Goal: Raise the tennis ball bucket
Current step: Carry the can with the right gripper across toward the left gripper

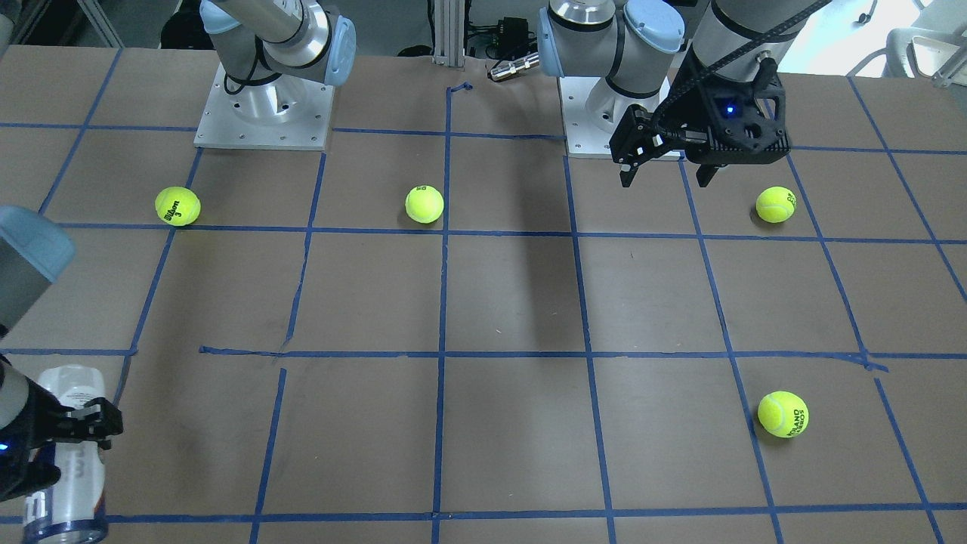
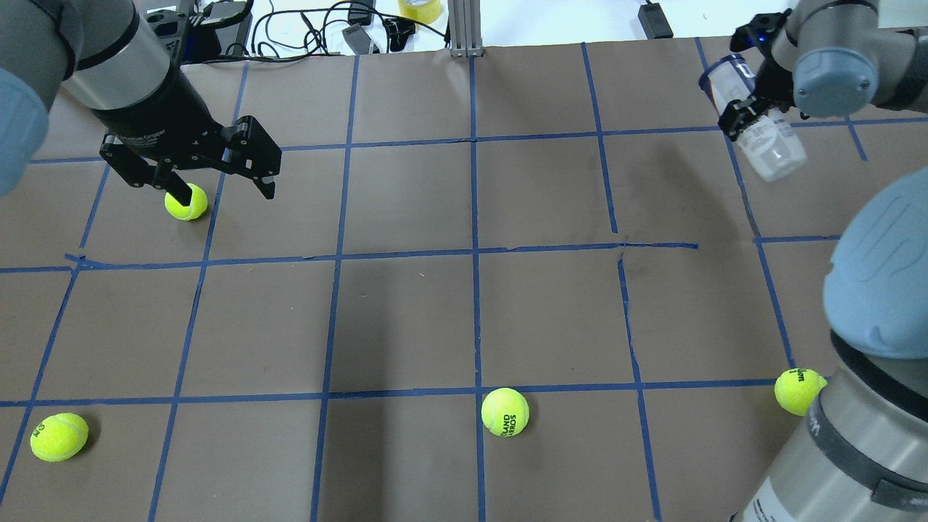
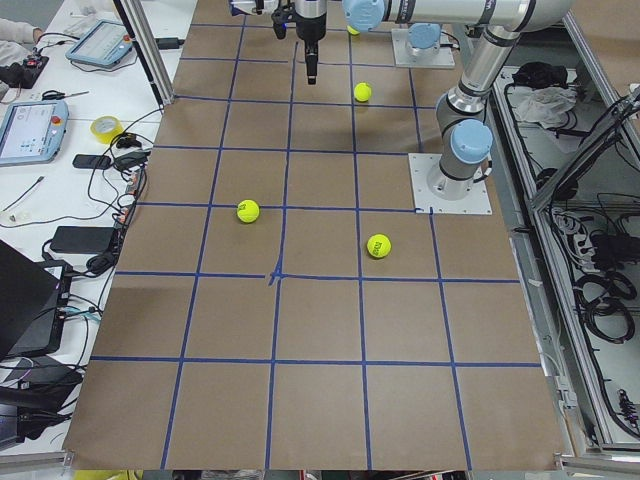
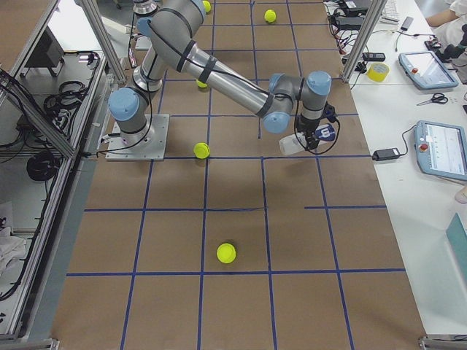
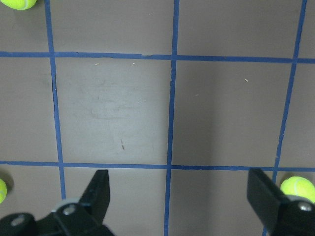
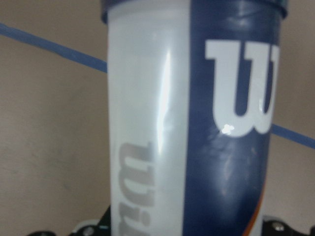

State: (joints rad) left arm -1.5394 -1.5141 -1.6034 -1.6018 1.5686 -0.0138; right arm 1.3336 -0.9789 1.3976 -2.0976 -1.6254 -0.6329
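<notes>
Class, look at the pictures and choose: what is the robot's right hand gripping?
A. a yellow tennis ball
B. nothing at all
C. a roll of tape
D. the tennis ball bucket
D: the right hand is shut across the tennis ball bucket, which fills the right wrist view.

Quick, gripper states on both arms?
Left gripper: open, empty.
Right gripper: closed on the tennis ball bucket.
</notes>
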